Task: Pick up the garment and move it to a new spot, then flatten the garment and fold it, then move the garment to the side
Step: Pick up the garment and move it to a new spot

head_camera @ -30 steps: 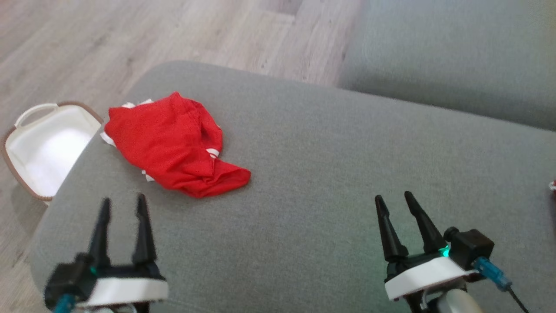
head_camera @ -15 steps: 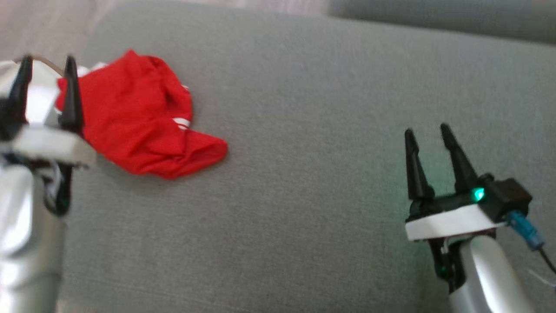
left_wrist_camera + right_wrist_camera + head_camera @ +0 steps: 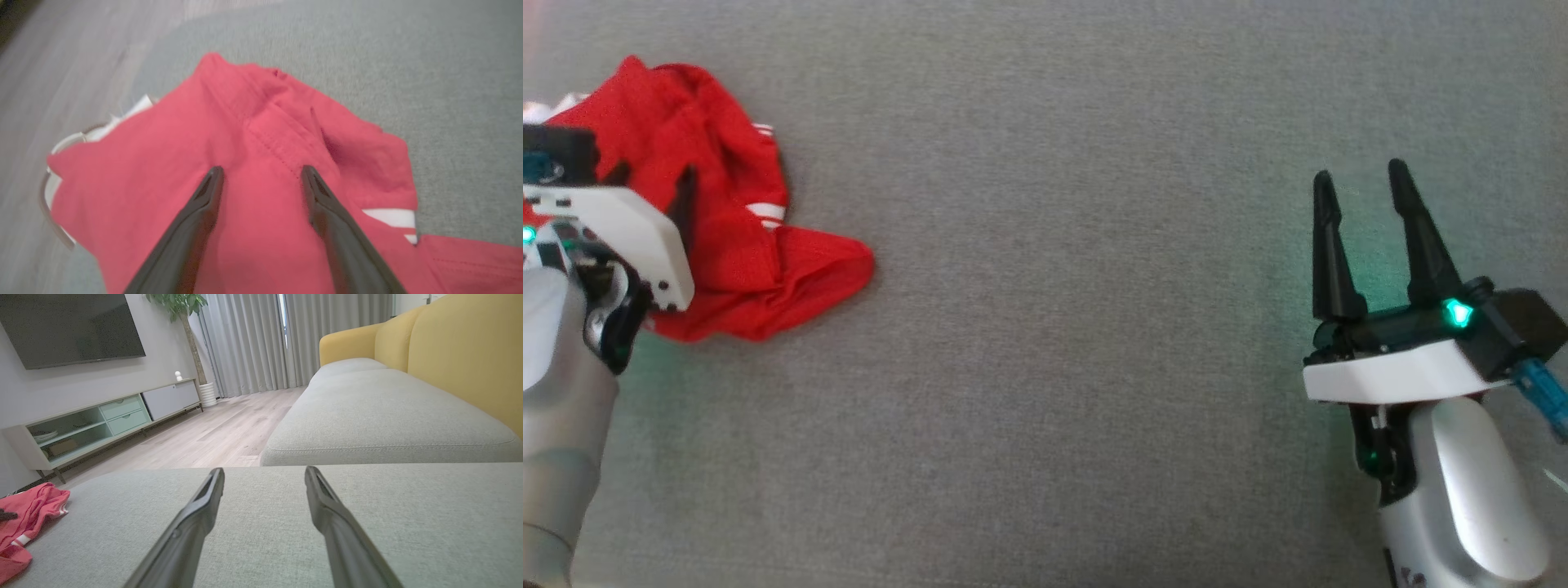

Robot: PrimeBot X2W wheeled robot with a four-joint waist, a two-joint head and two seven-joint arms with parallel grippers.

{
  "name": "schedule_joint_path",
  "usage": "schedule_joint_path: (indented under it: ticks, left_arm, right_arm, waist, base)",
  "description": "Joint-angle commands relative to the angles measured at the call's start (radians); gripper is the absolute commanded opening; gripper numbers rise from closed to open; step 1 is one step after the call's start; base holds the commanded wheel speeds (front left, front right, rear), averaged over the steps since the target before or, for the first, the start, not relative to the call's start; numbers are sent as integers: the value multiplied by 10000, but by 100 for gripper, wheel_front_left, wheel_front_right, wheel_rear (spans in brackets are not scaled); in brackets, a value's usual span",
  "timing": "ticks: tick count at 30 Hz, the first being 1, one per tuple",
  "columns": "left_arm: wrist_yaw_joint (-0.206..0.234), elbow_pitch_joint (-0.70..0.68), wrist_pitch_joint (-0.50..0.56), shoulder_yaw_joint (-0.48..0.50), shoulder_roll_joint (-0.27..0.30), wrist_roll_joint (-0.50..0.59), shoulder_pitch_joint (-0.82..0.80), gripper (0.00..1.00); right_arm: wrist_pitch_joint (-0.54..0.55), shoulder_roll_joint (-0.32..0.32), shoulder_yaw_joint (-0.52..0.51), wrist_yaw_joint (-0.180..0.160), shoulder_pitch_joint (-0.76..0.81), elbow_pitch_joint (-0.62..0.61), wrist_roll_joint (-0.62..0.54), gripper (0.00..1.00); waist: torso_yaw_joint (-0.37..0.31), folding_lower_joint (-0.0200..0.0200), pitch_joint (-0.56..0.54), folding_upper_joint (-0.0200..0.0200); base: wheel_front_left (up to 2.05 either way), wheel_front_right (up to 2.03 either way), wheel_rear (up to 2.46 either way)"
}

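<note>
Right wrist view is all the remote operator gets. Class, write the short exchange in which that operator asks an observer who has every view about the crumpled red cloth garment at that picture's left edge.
Operator: Where is the left gripper relative to the garment?
Observer: The left gripper hangs over the crumpled red cloth garment, jaws open, nothing pinched.
Operator: Does anything lie just past the garment?
Observer: Yes, a white curved container rim peeks out from behind its edge, over the wooden floor.

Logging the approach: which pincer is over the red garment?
The left pincer, open above the red garment; the right pincer is apart, over grey cushion.
</note>
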Motion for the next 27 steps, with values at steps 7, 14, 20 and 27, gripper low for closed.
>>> schedule_joint_path:
  ticks: [7,14,20,27]
  left_arm:
    - [18,-174,-751,-506,1085,-1358,-570,0]
    - [18,-526,-3672,-520,1330,-1324,-1215,0]
    - [18,-1552,-4992,-929,1293,-1194,-1540,0]
    - [18,-3018,-4928,-1669,1076,-1046,-1268,0]
  right_arm:
    - [-107,-7,160,35,-208,-442,13,100]
    - [-107,-7,223,35,-107,-209,172,100]
    - [-107,-7,352,35,43,-15,471,100]
    - [-107,-7,486,35,188,103,853,100]
  waist:
    - [-336,-2,79,0]
    - [-456,-2,-504,0]
    - [-610,-2,-1153,0]
    - [-1059,-2,-1665,0]
  base:
    - [0,0,0]
    - [0,0,0]
    - [0,0,0]
    - [0,0,0]
